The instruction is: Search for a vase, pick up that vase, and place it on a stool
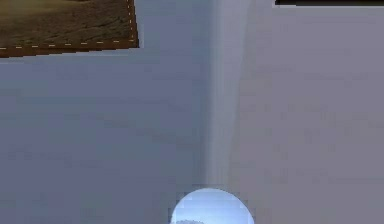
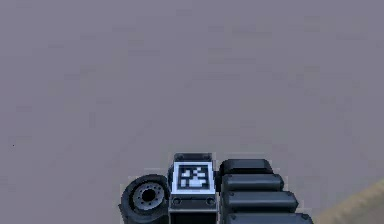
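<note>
In the arm side view, the arm's dark segmented bar (image 2: 255, 190) sits low at the bottom edge, with one white square with black marks (image 2: 192, 178) at its end. Left of that square is the gripper's (image 2: 148, 200) dark round body, in front of a bare grey wall (image 2: 190, 80). Its far end cannot be made out, so I cannot tell whether it holds anything. In the forward view, a pale blue-white rounded top (image 1: 211, 208) pokes up at the bottom edge, just right of the middle. What it is cannot be told.
A grey wall corner (image 1: 225, 90) stands close ahead in the forward view. A brown framed picture (image 1: 65, 25) hangs at the upper left and a dark strip (image 1: 330, 3) runs along the top right. A sliver of brown floor (image 2: 365, 205) shows at the arm side view's bottom right.
</note>
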You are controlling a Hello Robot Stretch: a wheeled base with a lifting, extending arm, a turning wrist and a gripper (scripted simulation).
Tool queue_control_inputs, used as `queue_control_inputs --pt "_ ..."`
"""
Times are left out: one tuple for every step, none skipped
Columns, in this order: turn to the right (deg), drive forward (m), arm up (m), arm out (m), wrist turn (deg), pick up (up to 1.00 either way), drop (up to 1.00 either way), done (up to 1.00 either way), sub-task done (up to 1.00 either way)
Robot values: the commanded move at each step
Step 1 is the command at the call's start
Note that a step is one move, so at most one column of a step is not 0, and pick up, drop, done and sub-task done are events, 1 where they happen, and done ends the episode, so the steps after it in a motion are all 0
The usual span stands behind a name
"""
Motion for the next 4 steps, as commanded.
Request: queue_control_inputs --pt "-3.0 0.00 0.00 0.00 0.0 0.00 0.00 0.00 0.00" --pt "3.0 0.00 0.00 0.00 0.0 0.00 0.00 0.00 0.00" --pt "45.0 0.00 0.00 0.00 0.0 0.00 0.00 0.00 0.00" --pt "9.0 0.00 0.00 0.00 0.0 0.00 0.00 0.00 0.00"
